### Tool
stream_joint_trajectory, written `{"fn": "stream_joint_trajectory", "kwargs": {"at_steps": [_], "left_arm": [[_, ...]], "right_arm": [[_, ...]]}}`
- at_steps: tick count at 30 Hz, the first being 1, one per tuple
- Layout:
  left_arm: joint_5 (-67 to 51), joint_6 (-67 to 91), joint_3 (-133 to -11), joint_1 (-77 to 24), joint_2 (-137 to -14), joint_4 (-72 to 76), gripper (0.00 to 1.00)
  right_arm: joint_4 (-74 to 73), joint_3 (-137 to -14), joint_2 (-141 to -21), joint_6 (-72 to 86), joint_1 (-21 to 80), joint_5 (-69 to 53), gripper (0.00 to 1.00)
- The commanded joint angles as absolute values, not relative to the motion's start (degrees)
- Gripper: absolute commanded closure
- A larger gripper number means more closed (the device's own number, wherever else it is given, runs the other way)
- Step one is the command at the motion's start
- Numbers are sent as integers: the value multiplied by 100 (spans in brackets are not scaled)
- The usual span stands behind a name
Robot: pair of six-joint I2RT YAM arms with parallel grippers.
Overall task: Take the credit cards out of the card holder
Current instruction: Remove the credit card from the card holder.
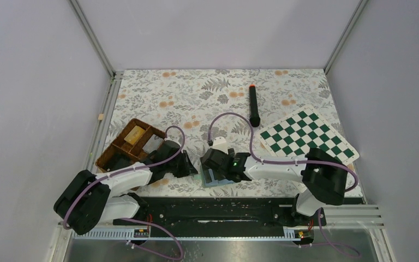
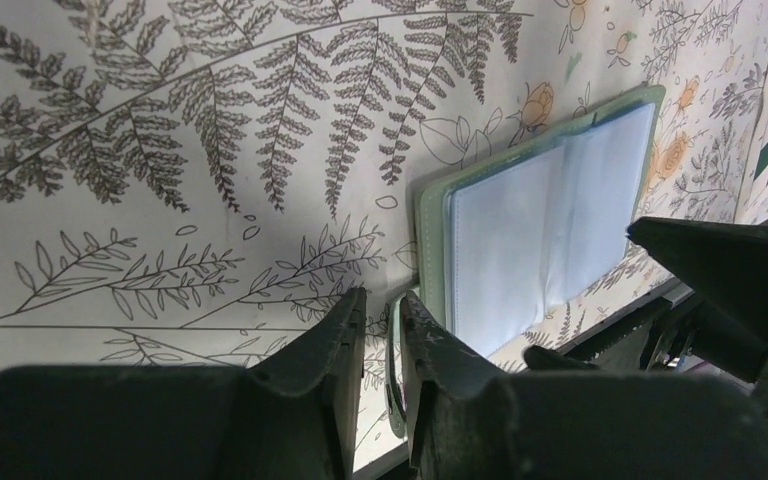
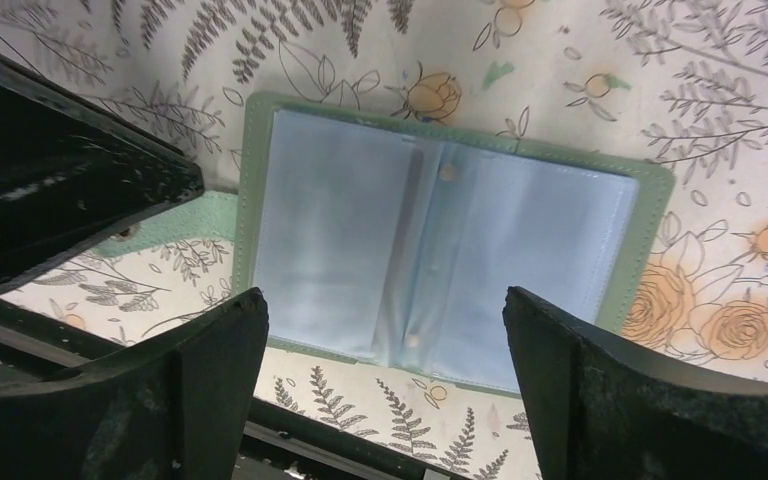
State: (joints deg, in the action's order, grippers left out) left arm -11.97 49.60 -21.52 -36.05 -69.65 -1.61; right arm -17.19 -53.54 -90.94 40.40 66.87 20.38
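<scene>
The card holder (image 3: 450, 250) lies open and flat near the table's front edge, its pale blue inner panels facing up. No credit cards show in its pockets or anywhere else. My left gripper (image 2: 381, 296) sits at the holder's left side. Its jaws are almost closed around the green snap tab (image 2: 397, 360); the tab rests against the right finger, and a slit of cloth shows beside the other. My right gripper (image 3: 385, 310) hangs wide open over the holder's near edge with nothing between its fingers. From above, the card holder (image 1: 213, 179) lies under my right gripper.
A brown divided tray (image 1: 114, 155) holding a tan block (image 1: 135, 135) stands at the left, behind my left arm. A green chessboard (image 1: 307, 136) lies at the right, with a black stick (image 1: 254, 105) behind it. The black base rail (image 1: 223, 210) runs just in front of the holder.
</scene>
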Motion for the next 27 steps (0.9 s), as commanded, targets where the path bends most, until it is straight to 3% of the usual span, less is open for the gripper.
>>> {"fn": "stream_joint_trajectory", "kwargs": {"at_steps": [1, 9, 16, 27], "left_arm": [[-1136, 4904, -1922, -3614, -6790, -519, 80], [-1571, 4914, -1694, -3621, -6765, -230, 75], [-1774, 5075, -1451, -3621, -6846, 273, 100], [-1721, 5041, -1484, -3621, -6650, 89, 100]], "right_arm": [[-1639, -5590, -9354, 4161, 6855, 2360, 7], [-1621, -5695, -9654, 4287, 6982, 2582, 5], [-1591, -5748, -9754, 4356, 7085, 2628, 2], [-2186, -6167, -10185, 4222, 7123, 3174, 4]]}}
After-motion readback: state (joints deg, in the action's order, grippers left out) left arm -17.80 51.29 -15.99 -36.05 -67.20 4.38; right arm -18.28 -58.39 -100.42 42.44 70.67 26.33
